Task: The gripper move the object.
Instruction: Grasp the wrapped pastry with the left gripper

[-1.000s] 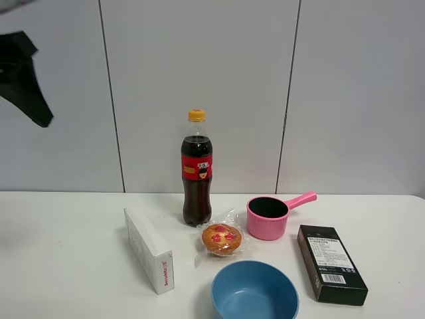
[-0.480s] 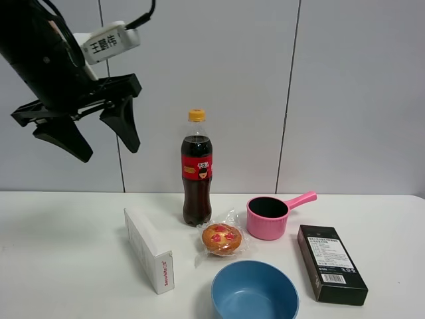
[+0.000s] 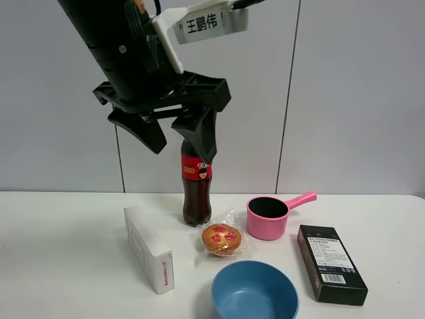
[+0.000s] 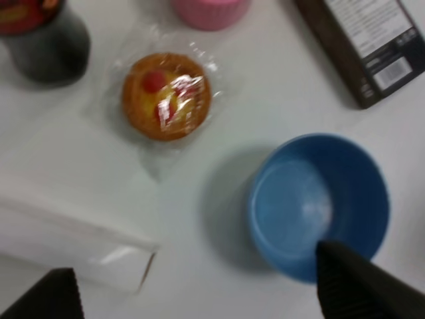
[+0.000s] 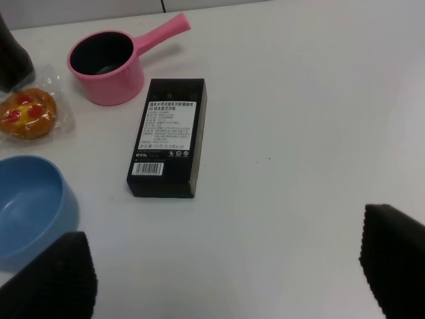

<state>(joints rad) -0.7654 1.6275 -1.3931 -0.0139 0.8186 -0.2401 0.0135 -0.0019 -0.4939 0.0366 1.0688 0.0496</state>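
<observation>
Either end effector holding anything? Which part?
Nothing held. Left end effector open in the air, right end effector open too; wrapped pastry lies free on the table.

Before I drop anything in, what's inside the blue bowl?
Nothing shows inside the bowl: its bare blue interior is visible in the left wrist view. A gripper fingertip covers a small part of the rim and inner wall there.

pastry sits in the middle, bottle just behind it, saucepan to its right, bowl in front, carton off left, flat box far right
</observation>
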